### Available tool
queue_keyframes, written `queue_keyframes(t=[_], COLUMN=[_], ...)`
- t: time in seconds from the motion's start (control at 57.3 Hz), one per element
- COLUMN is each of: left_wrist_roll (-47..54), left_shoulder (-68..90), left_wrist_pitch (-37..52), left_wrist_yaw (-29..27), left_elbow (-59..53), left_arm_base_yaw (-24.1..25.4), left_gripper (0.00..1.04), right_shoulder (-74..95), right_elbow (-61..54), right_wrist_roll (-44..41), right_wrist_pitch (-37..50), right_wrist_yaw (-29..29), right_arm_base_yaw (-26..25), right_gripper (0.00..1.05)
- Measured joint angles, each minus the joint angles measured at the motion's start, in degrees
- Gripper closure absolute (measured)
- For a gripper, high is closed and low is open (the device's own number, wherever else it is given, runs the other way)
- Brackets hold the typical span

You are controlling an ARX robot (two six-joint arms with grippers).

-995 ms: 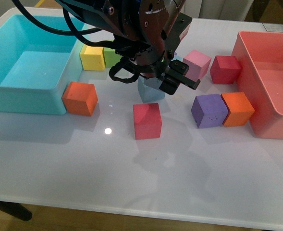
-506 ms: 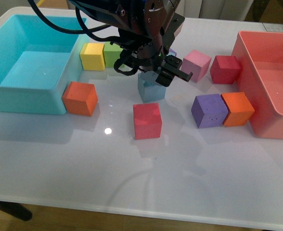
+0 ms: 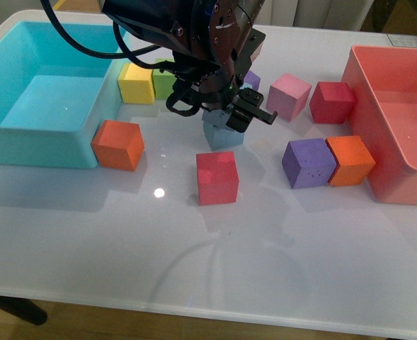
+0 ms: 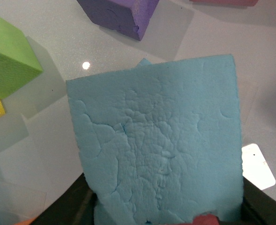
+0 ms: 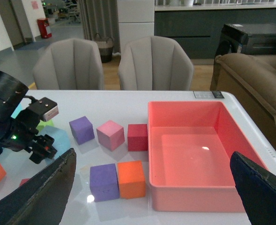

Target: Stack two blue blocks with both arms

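Front view: the left arm (image 3: pixel 173 28) reaches in from the top over the white table (image 3: pixel 265 269). The left gripper (image 3: pixel 221 117) is down on a blue block (image 3: pixel 224 138), which stands mid-table, just behind a red cube (image 3: pixel 217 177) and well right of the teal bin (image 3: pixel 31 145). The gripper hides the block's top, so I cannot tell here whether one blue block or two stand there. An orange cube (image 3: pixel 117 145) sits at the bin's near corner; a yellow cube (image 3: pixel 137 83) and a green cube (image 3: pixel 164 83) sit side by side along the bin's right wall. Further right a purple cube (image 3: pixel 307 163) touches a second orange cube (image 3: pixel 350 160), just beside the pink bin (image 3: pixel 367 117).

Left wrist view: the blue block fills most of the frame, gripped between the black fingers (image 4: pixel 74 208), one against each side; the jaws are drawn in to the block's width. A blue corner (image 4: pixel 142 62) shows just past its far edge; whether that is the other blue block I cannot tell. The green cube and another purple cube (image 4: pixel 119 14) lie on the table beyond.

Right wrist view: the right gripper (image 5: pixel 152 159) is held high off the table's edge, facing the pink bin; its fingers (image 5: pixel 44 197) are spread wide with nothing between them. The left gripper shows far off, with the blue block beside it.
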Motion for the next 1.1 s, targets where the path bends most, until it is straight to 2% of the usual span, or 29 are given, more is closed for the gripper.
queue_keyframes(t=[0.262, 0.506, 0.768, 1.1], left_wrist_roll=[0.11, 0.02, -1.6, -6.88], left_shoulder=[0.02, -0.13, -4.0, -26.51], left_wrist_pitch=[-0.68, -0.37, 2.89, 19.04], left_wrist_yaw=[1.51, 2.23, 3.45, 3.15], left_elbow=[0.28, -0.39, -7.56, -33.51], left_arm_base_yaw=[0.09, 0.15, 0.37, 1.4], left_gripper=[0.07, 0.09, 0.09, 0.09], right_shoulder=[0.0, 0.0, 0.0, 0.0], right_elbow=[0.0, 0.0, 0.0, 0.0], right_wrist_roll=[0.0, 0.0, 0.0, 0.0], right_wrist_pitch=[0.0, 0.0, 0.0, 0.0], right_wrist_yaw=[0.02, 0.02, 0.02, 0.02], right_arm_base_yaw=[0.0, 0.0, 0.0, 0.0], right_gripper=[0.09, 0.09, 0.09, 0.09])
